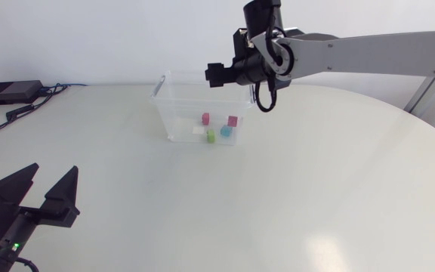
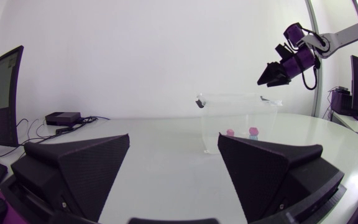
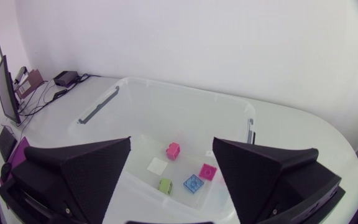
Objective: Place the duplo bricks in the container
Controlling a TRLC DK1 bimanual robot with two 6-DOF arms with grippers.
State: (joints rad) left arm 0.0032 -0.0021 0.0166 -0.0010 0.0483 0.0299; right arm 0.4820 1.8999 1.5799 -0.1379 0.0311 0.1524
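Above the container (image 1: 174,113), the right gripper (image 1: 211,75) is held spread, with nothing gripped in it. Inside the container a pink brick (image 3: 173,150) and a green brick (image 3: 165,185) are seen among others. Well apart from the container, the left gripper (image 1: 53,172) is also spread and empty. If the right gripper is drawn away too low, the rim could be caught and the container tipped.

Five small colourful bricks (image 3: 173,150) inside clear container (image 1: 175,113)
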